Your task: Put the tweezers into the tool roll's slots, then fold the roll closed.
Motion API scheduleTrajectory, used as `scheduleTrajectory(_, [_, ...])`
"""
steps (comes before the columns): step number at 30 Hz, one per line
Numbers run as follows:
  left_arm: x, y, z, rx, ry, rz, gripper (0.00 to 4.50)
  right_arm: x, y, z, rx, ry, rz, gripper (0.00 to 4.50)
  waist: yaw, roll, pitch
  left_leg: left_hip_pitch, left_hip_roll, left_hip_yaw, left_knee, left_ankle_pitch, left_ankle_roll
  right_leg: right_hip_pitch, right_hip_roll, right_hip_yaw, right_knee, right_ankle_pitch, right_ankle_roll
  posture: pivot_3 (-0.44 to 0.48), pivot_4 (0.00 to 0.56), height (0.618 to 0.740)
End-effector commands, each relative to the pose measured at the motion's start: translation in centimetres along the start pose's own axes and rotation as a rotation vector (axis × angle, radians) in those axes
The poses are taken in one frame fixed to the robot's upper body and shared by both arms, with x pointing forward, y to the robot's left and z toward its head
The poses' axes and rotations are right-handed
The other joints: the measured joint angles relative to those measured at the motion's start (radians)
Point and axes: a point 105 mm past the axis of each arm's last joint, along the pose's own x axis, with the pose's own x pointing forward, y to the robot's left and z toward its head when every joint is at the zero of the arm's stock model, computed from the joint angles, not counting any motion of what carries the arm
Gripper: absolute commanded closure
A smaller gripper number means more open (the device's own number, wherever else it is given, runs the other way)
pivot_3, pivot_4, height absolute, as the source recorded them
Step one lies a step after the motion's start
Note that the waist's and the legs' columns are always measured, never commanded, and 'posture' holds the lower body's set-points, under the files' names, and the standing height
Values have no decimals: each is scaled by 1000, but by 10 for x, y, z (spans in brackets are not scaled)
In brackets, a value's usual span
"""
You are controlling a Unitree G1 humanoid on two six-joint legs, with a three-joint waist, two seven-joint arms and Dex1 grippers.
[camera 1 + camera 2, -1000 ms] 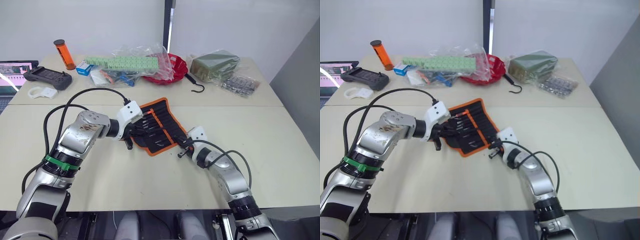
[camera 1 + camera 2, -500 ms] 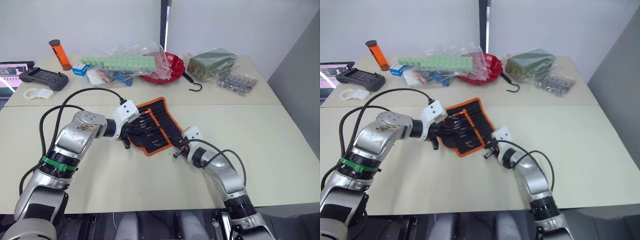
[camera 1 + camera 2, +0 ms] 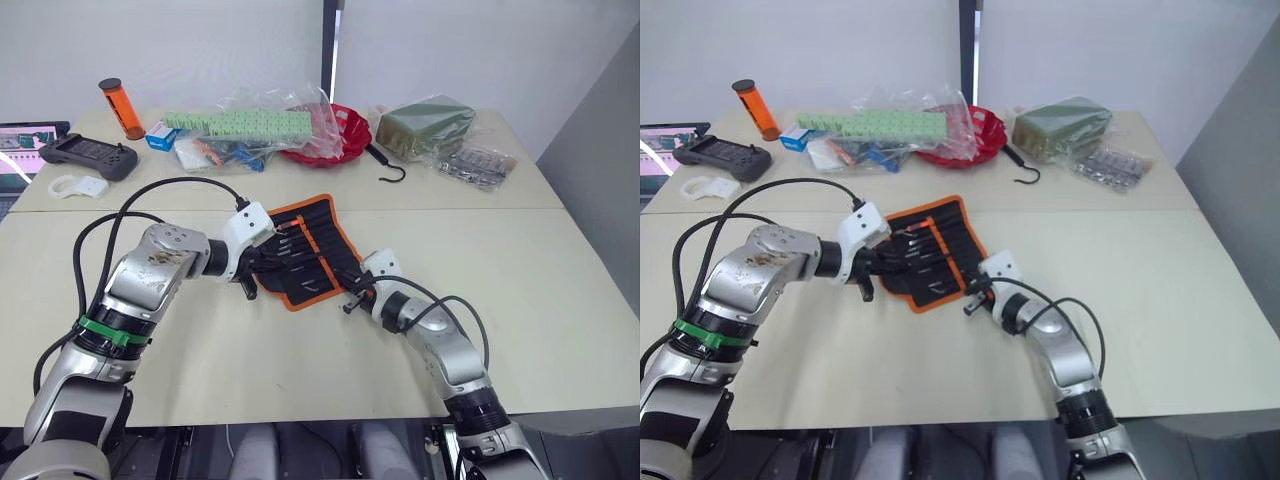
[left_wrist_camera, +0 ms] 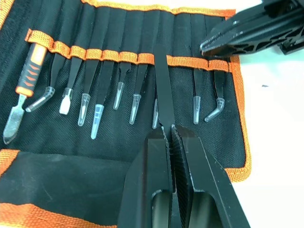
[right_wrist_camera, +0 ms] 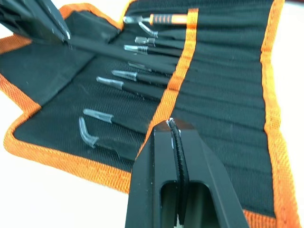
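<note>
The left gripper (image 4: 167, 133) pinches a black tweezer (image 4: 162, 90), its upper end over the orange strip (image 4: 128, 57) of the open tool roll (image 3: 305, 255). The right gripper (image 5: 172, 124), fingers pressed together, hovers over the roll's orange-piped edge (image 5: 71, 159); bare table (image 3: 560, 260) lies beyond.

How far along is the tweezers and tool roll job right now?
Most tweezers already sit under the orange strip of the open tool roll. The left hand is pinching one tweezer, bringing it to its slot. The right hand rests on the roll. Folding remains.

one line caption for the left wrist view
Left tool shut on a tweezer, holding it over the tool roll's orange strip.
</note>
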Motion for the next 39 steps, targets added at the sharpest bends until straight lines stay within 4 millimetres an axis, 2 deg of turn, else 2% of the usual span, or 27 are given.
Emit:
scheduleTrajectory(1, [-9, 0, 10, 44, -33, 12, 4458, 0, 2, 22, -13, -79, 17, 4500, 0, 0, 0, 0, 0, 0, 0, 0, 0, 0, 0, 0, 0, 0, 0, 0, 150, 740])
scheduleTrajectory(15, [-13, -3, 8, 82, -5, -22, 4458, -3, 3, -27, 52, 85, -10, 4500, 0, 0, 0, 1, 0, 0, 1, 0, 0, 1, 0, 0, 1, 0, 0, 0, 150, 740])
scheduleTrajectory(27, [-15, -3, -1, 108, 63, -51, 4458, -2, 6, -32, 58, 110, -1, 4500, 0, 0, 0, 2, 0, 0, 1, 0, 0, 1, 0, 0, 2, 0, 0, 0, 150, 740])
scheduleTrajectory(39, [0, -1, -1, 130, 64, -60, 4458, -2, 4, -30, 51, 106, -17, 4500, 1, 0, 0, 2, 0, 0, 2, 0, 0, 1, 0, 0, 4, 0, 0, 0, 150, 740])
